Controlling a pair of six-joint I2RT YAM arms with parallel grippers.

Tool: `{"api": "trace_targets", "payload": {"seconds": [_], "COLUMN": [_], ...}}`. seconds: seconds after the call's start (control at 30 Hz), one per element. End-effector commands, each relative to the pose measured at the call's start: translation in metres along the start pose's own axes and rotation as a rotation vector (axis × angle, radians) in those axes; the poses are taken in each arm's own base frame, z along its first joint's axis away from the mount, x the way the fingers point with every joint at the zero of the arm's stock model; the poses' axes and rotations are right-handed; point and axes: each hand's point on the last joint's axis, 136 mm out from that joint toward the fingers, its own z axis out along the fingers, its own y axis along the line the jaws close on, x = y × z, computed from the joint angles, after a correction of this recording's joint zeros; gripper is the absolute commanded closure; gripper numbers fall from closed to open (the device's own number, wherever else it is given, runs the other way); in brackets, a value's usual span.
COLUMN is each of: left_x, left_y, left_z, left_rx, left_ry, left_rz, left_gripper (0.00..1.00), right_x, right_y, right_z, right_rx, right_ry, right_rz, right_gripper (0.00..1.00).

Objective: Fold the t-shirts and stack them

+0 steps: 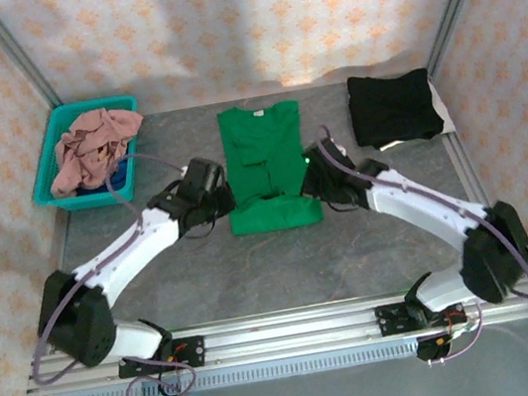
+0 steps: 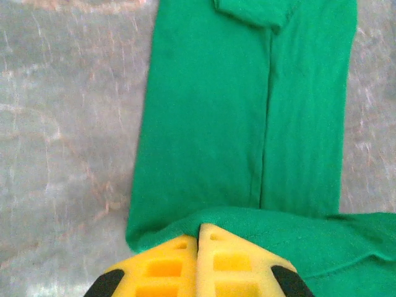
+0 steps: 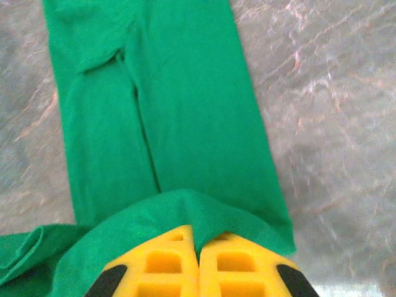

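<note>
Now the left pincer (image 2: 199, 234) and the right pincer (image 3: 198, 238) are both squeezed tight on the near edge of the green t-shirt (image 1: 261, 148), lying on the desk (image 1: 255, 270).

A basket (image 1: 44, 185) holding heaped shirts (image 1: 91, 150) sits at the table's (image 1: 255, 270) far-left corner; the middle shirt (image 1: 260, 143) lies centre; another shirt (image 1: 390, 108), seemingly folded, far-right.

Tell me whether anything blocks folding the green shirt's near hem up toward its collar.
Nothing visible does. The left gripper and right gripper pinch the hem; the green shirt ahead lies flat, nothing on it.
</note>
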Motion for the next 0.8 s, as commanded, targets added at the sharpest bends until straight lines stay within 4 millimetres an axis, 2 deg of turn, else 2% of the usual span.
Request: {"api": "trace_targets", "payload": {"seconds": [0.0, 0.2, 0.37, 0.43, 0.67, 0.77], "left_x": [-0.013, -0.034, -0.049, -0.049, -0.065, -0.070], "left_y": [0.000, -0.003, 0.002, 0.008, 0.001, 0.005], "left_z": [0.019, 0.063, 0.081, 0.093, 0.096, 0.109], "left_rx": [-0.015, -0.016, -0.031, -0.030, 0.004, -0.014], "left_ry": [0.061, 0.152, 0.190, 0.223, 0.239, 0.261], "left_rz": [0.016, -0.030, -0.046, -0.069, -0.075, -0.074], "left_gripper": [1.00, 1.00, 1.00, 1.00, 1.00, 1.00], "right_x": [-0.021, -0.043, -0.048, -0.050, -0.070, -0.075], "right_y": [0.013, 0.008, 0.005, 0.003, 0.002, -0.001], "right_z": [0.018, 0.061, 0.094, 0.101, 0.108, 0.117], "right_rx": [-0.027, 0.000, 0.016, 0.024, 0.011, 0.025], "right_ry": [0.040, 0.134, 0.214, 0.228, 0.214, 0.215], "right_rz": [-0.043, -0.019, -0.010, -0.007, 0.029, 0.034], "right_gripper": [1.00, 1.00, 1.00, 1.00, 1.00, 1.00]}}
